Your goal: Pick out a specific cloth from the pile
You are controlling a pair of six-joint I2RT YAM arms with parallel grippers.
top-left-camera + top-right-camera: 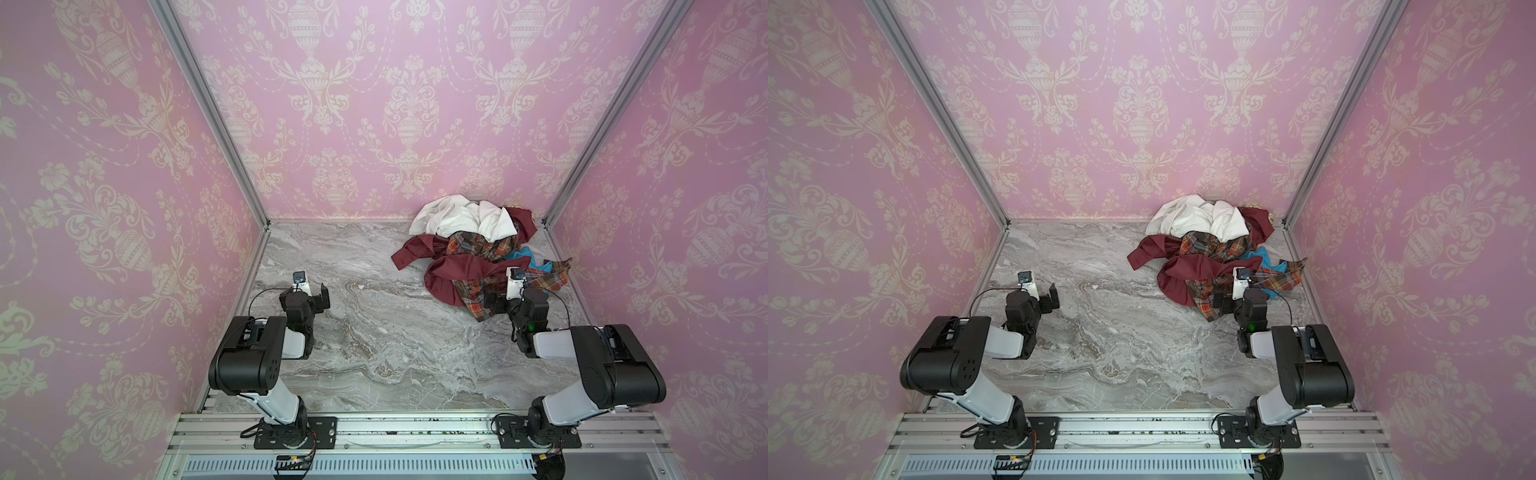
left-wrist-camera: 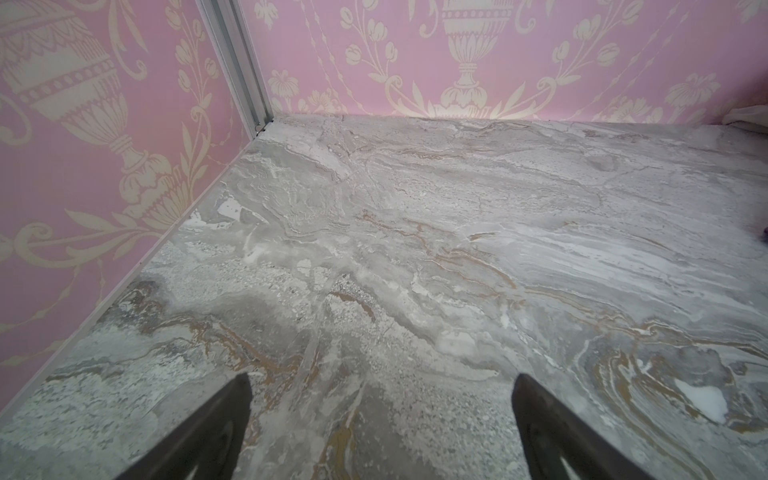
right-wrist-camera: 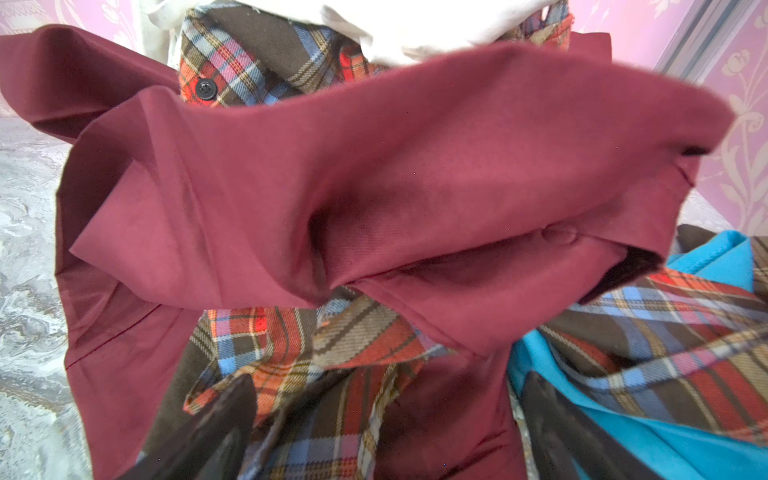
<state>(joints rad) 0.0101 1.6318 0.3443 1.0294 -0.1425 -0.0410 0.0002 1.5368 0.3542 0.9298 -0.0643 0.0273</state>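
Observation:
The pile (image 1: 478, 245) (image 1: 1212, 245) lies at the table's back right: white, maroon and plaid garments heaped together. The turquoise cloth (image 1: 523, 253) (image 1: 1259, 254) peeks out at the pile's right side, mostly buried under the plaid shirt (image 3: 332, 345). In the right wrist view the cloth (image 3: 648, 440) shows beside one finger. My right gripper (image 1: 494, 300) (image 3: 388, 380) is open over the pile's near edge, with plaid and maroon fabric (image 3: 374, 166) between its fingers, not pinched. My left gripper (image 1: 309, 295) (image 2: 382, 378) hangs open over bare table at the left.
The marble-patterned table (image 1: 374, 332) is boxed in by pink patterned walls with aluminium posts (image 1: 552, 216) at the back corners. A white garment (image 1: 457, 218) tops the pile against the back wall. A bit of yellowish fabric (image 1: 517, 205) shows behind it.

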